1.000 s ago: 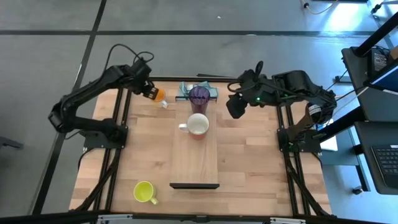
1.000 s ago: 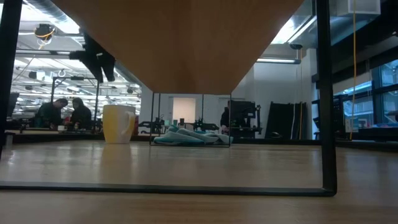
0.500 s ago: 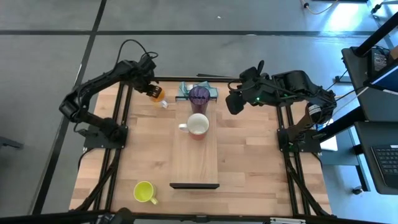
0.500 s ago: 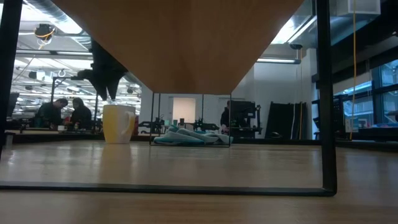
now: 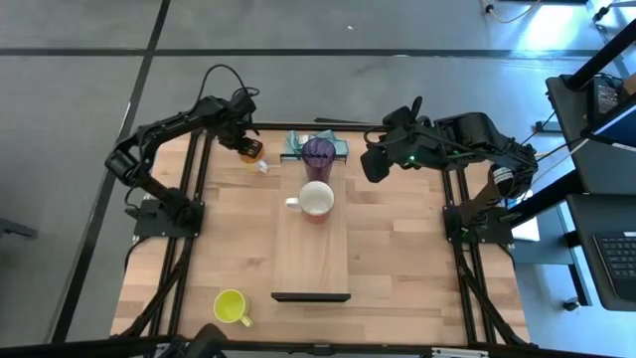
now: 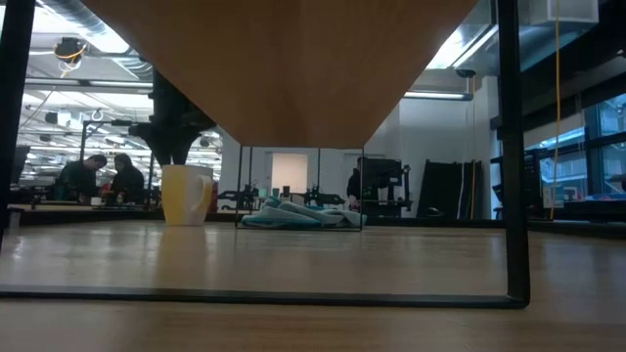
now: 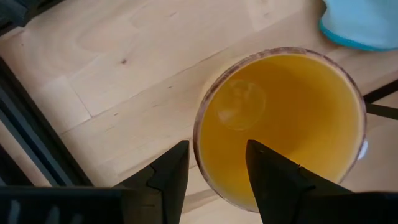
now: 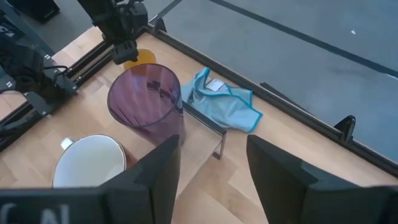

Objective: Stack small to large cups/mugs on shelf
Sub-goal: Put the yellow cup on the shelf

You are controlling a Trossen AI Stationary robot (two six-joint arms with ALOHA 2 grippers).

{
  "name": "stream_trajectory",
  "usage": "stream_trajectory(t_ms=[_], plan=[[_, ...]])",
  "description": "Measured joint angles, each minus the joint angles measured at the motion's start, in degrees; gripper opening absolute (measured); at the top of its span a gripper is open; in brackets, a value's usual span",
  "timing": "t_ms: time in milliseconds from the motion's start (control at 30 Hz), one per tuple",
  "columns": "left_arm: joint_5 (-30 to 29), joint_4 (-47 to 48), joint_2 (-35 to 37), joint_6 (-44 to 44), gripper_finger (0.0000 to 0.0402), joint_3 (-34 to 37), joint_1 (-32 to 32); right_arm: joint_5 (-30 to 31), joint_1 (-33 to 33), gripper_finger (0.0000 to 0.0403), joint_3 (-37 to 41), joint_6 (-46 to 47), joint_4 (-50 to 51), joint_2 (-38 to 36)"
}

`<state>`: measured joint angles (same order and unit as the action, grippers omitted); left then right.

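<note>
The orange mug [image 5: 254, 152] stands upright on the table at the far left; it also shows in the left wrist view [image 7: 280, 124]. My left gripper [image 5: 244, 147] is open just above it, pointing down, one finger [image 7: 171, 174] outside the rim and one [image 7: 267, 174] over the inside. The purple tumbler [image 5: 318, 152] and the red mug with a white inside [image 5: 316, 201] stand on the pale shelf [image 5: 310, 254]. The yellow-green mug [image 5: 231, 306] stands on the table at the near left. My right gripper [image 5: 374, 166] is open and empty, to the right of the tumbler.
A teal cloth [image 5: 298, 141] lies at the far edge behind the tumbler. The shelf is raised on a thin dark frame [image 6: 516, 196], and its underside [image 6: 284, 68] shows in the low view. A dark strip [image 5: 310, 296] marks its near end. People sit in the room beyond [image 6: 98, 176].
My left gripper has come down over the orange mug and drifted slightly toward the table's right, while its arm has swung toward the far edge. The mug has stayed in place.
</note>
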<state>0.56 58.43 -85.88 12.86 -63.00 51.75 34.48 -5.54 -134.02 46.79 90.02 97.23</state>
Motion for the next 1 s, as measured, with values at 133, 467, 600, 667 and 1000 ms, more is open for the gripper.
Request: stream_trajectory(t_ms=[133,467,600,667,1000], plan=[[-0.01,0.04,-0.16,-0.07,0.0154,0.0,-0.02,0.0,0.0,0.0186,0.0,-0.57,0.0,0.02],[-1.77,1.01,-0.16,-1.19,0.0099,0.0,-0.02,0.0,0.0,0.0186,0.0,-0.75,0.0,0.02],[-2.19,0.98,-0.16,-1.53,0.0056,0.0,-0.02,0.02,0.09,0.0186,0.0,-0.77,0.0,0.02],[-2.6,0.63,-0.16,-1.52,0.0033,0.0,-0.02,0.02,0.09,0.0186,0.0,-0.78,0.0,0.02],[-2.58,0.94,-0.11,-4.82,0.0017,-0.02,-0.02,0.05,0.07,0.0186,0.0,-0.73,0.0,0.02]])
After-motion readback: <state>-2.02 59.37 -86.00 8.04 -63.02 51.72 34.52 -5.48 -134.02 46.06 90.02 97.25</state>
